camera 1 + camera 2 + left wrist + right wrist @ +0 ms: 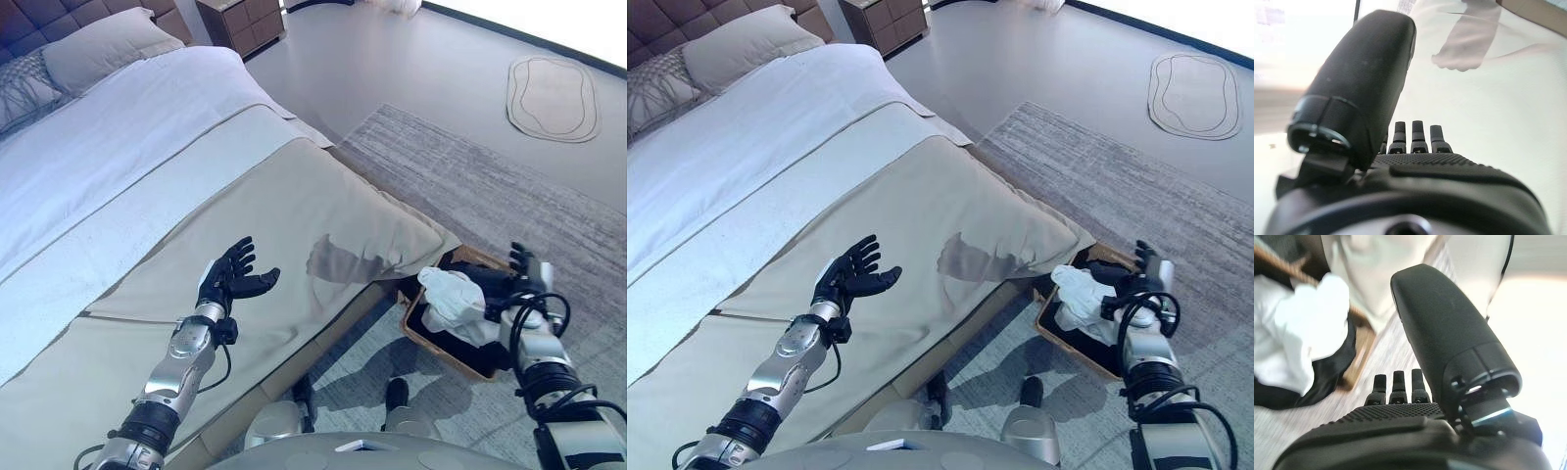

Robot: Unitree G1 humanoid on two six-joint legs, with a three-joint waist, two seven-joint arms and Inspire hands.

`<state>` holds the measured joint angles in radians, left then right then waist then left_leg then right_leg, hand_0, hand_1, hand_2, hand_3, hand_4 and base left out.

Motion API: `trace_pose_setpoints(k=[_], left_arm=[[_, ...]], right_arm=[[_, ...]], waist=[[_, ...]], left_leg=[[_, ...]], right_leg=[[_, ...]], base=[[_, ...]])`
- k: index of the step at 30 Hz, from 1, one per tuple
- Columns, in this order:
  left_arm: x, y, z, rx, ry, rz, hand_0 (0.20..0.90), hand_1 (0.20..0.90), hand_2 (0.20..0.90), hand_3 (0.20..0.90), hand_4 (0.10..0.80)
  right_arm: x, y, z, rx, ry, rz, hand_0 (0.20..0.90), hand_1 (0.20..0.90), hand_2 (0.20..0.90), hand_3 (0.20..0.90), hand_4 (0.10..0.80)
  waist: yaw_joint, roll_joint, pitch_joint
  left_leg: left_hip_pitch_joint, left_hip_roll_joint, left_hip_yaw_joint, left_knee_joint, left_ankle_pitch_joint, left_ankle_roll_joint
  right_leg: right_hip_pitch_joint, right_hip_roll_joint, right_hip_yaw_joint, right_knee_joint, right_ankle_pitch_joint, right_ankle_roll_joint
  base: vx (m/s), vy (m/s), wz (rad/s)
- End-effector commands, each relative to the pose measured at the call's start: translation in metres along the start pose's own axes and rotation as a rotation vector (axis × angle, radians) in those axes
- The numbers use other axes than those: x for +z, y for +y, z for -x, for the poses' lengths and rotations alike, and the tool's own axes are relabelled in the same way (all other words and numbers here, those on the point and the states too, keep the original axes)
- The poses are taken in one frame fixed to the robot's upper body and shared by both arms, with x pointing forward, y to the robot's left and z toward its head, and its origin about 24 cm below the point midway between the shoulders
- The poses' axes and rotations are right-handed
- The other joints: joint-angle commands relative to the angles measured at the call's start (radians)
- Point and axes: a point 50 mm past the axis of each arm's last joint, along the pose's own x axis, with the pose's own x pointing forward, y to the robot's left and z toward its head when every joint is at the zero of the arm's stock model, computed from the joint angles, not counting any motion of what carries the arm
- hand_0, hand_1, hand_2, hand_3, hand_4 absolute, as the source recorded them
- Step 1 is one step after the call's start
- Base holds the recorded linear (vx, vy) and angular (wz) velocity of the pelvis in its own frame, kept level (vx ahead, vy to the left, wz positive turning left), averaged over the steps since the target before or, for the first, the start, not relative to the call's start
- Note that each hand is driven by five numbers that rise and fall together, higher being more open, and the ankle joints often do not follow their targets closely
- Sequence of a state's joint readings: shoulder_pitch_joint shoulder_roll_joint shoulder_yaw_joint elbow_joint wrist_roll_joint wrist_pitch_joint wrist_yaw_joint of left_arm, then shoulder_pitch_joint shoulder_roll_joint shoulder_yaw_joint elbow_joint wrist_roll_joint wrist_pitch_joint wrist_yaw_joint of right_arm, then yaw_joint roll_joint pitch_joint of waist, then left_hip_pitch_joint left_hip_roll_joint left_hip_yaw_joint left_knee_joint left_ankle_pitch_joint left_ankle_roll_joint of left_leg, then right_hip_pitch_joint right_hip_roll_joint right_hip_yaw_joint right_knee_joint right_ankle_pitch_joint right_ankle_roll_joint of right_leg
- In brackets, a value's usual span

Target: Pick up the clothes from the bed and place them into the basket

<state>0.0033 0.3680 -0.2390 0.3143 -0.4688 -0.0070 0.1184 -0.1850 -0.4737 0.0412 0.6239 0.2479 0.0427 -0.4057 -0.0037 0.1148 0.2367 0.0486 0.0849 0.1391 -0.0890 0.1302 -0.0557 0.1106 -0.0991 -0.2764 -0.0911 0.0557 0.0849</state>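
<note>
A brown basket stands on the rug at the bed's foot corner, holding a white garment on top of dark clothes. The same white garment shows in the right wrist view. My right hand hovers over the basket's right side, fingers straight and empty. Over the beige bedspread my left hand is raised with fingers spread, holding nothing. No loose clothes show on the bed, only a grey shadow patch.
The bed has a white sheet and pillows at its head. A grey rug covers the floor beside it, with a small oval mat farther off and a wooden nightstand by the headboard.
</note>
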Motion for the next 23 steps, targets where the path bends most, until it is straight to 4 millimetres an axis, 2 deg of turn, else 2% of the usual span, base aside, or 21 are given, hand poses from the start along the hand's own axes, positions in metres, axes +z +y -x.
trace_pose_setpoints(k=[1,3,7,10,14,18,23], left_arm=[[0.022,0.013,0.000,0.016,-0.177,-0.016,0.900,0.900,0.900,0.900,0.800],[0.011,0.006,0.003,-0.065,-0.164,0.032,0.900,0.900,0.900,0.900,0.800],[-0.008,0.002,0.005,-0.086,-0.104,0.009,0.900,0.900,0.900,0.900,0.800],[-0.019,0.007,0.006,-0.038,-0.063,0.045,0.900,0.900,0.900,0.900,0.800],[-0.031,0.013,0.013,-0.010,-0.025,0.061,0.900,0.900,0.900,0.900,0.800],[-0.043,0.019,0.020,0.020,0.035,0.048,0.900,0.900,0.900,0.900,0.800],[-0.045,0.025,0.020,0.043,0.060,0.038,0.900,0.900,0.900,0.900,0.800]], right_arm=[[0.042,0.019,0.011,0.059,-0.298,0.014,0.900,0.900,0.900,0.900,0.800],[0.038,0.042,0.030,0.166,-0.352,0.043,0.900,0.900,0.900,0.900,0.800],[0.024,0.066,0.051,0.338,-0.357,0.081,0.900,0.900,0.900,0.900,0.800],[0.010,0.072,0.060,0.423,-0.316,0.103,0.900,0.900,0.900,0.900,0.800],[0.001,0.077,0.065,0.497,-0.285,0.129,0.900,0.900,0.900,0.900,0.800],[-0.002,0.077,0.067,0.539,-0.280,0.159,0.900,0.900,0.900,0.900,0.800],[-0.002,0.076,0.068,0.540,-0.290,0.216,0.900,0.900,0.900,0.900,0.800]], waist=[[0.002,-0.071,-0.096],[-0.002,-0.076,-0.104],[-0.011,-0.084,-0.113],[-0.009,-0.091,-0.120],[0.004,-0.099,-0.124],[0.016,-0.110,-0.127],[0.025,-0.121,-0.128]], left_leg=[[0.049,0.002,0.061,0.040,-0.131,-0.015],[0.055,0.000,0.063,0.033,-0.132,-0.009],[0.058,-0.002,0.063,0.029,-0.134,-0.004],[0.065,-0.005,0.059,0.023,-0.139,0.001],[0.072,-0.008,0.050,0.018,-0.143,0.005],[0.075,-0.013,0.037,0.012,-0.145,0.007],[0.073,-0.014,0.029,0.012,-0.147,0.008]], right_leg=[[0.000,-0.013,0.022,0.058,-0.072,-0.024],[0.001,-0.014,0.020,0.063,-0.076,-0.020],[-0.003,-0.015,0.021,0.077,-0.085,-0.013],[0.004,-0.018,0.014,0.082,-0.091,-0.007],[0.014,-0.020,0.001,0.079,-0.091,-0.004],[0.023,-0.018,-0.007,0.075,-0.091,0.001],[0.024,-0.020,-0.012,0.079,-0.093,0.006]], base=[[0.005,0.060,0.07],[-0.002,0.072,0.06],[-0.002,0.070,0.02],[0.009,0.033,0.01],[0.000,0.000,0.00],[0.006,-0.008,0.01],[0.017,-0.026,0.07]])
